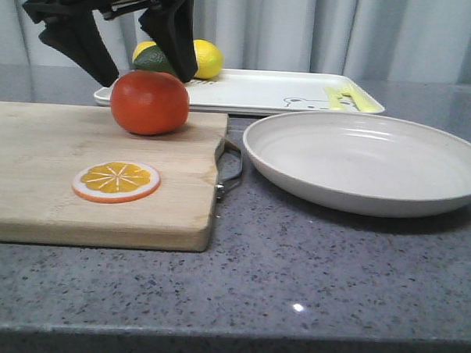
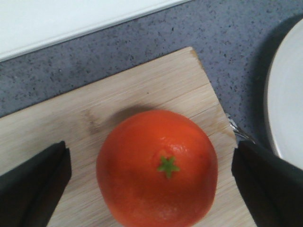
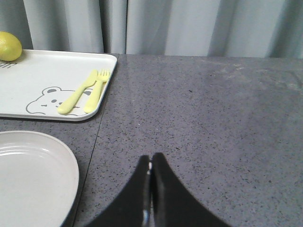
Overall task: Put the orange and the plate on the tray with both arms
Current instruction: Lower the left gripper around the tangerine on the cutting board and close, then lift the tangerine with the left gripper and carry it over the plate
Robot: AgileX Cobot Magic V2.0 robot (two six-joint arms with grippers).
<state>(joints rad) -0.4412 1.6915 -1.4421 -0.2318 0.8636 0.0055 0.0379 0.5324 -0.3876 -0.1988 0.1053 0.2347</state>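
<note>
The orange (image 1: 149,101) sits on the wooden cutting board (image 1: 48,160) near its far right corner. My left gripper (image 1: 148,73) hangs open just above it, one finger on each side; in the left wrist view the orange (image 2: 157,168) lies between the spread fingers (image 2: 33,184), not touched. The off-white plate (image 1: 367,159) rests on the counter at the right, and its edge shows in the right wrist view (image 3: 33,177). The white tray (image 1: 263,90) with the bear drawing lies at the back. My right gripper (image 3: 151,163) is shut and empty over bare counter beside the plate; it is out of the front view.
An orange slice disc (image 1: 116,181) lies on the board's front part. A lemon (image 1: 205,59) and a green fruit (image 1: 156,60) sit on the tray's left end; yellow fork and knife (image 3: 87,91) lie on its right end. Curtains hang behind.
</note>
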